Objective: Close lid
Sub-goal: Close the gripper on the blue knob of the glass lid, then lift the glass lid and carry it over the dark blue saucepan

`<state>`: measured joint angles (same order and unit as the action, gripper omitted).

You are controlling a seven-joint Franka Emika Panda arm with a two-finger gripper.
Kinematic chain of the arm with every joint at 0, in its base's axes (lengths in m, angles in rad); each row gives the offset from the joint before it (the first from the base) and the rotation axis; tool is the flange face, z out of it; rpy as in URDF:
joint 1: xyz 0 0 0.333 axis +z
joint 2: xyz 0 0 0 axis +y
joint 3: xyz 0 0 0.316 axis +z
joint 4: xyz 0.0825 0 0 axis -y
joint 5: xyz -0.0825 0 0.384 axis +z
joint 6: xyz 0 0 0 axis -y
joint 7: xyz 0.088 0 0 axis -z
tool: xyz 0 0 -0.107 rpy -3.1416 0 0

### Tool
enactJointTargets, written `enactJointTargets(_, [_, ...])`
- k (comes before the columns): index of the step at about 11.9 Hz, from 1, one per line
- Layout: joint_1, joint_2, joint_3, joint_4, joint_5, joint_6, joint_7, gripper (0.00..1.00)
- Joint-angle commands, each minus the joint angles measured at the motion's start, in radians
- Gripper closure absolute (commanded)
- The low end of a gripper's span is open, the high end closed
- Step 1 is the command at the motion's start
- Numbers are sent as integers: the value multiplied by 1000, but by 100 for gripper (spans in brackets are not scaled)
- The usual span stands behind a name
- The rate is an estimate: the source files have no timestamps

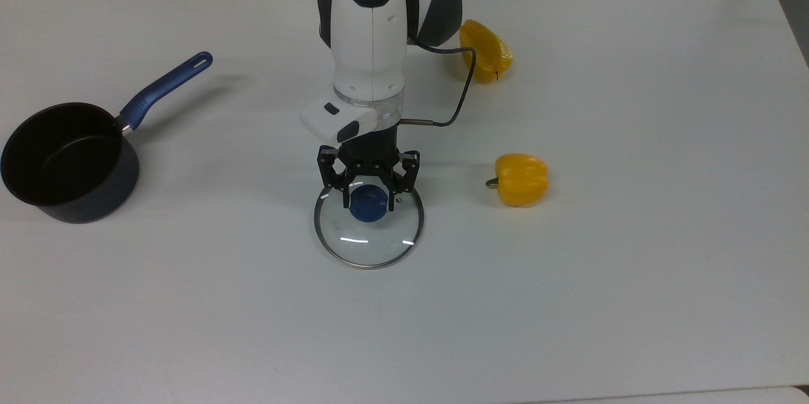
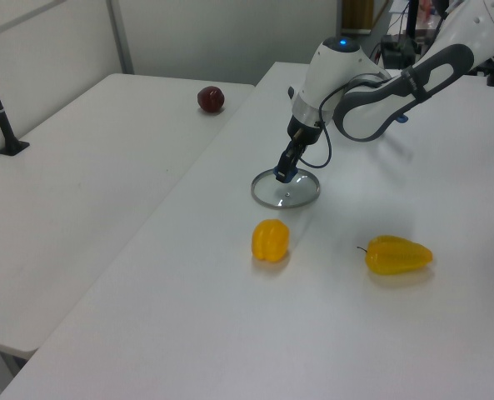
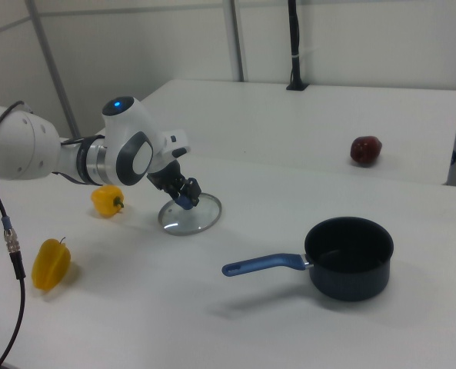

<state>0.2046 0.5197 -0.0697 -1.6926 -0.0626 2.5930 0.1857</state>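
A glass lid (image 1: 368,227) lies flat on the white bench (image 1: 632,265), well apart from the saucepan (image 1: 63,164). The end effector (image 1: 368,195) is closing on the lid's blue knob (image 1: 366,204), fingers either side of it. Lift straight and level, then carry it across to the saucepan.

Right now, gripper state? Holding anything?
gripper: closing, not yet shut on the blue knob of the lid, with the lid tilted in the right view.
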Motion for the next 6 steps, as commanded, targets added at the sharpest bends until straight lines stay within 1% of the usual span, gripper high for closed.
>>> enactJointTargets(1, [12,-6,-7,-16,-20,16,21,41])
enactJointTargets(2, [10,-12,-7,-13,-19,10,23,51])
enactJointTargets(3, [9,-20,-5,-12,-19,7,23,54])
enactJointTargets(5, [3,-61,-8,-7,-11,-16,79,54])
enactJointTargets(6, [3,-88,-15,-4,-13,-55,98,54])
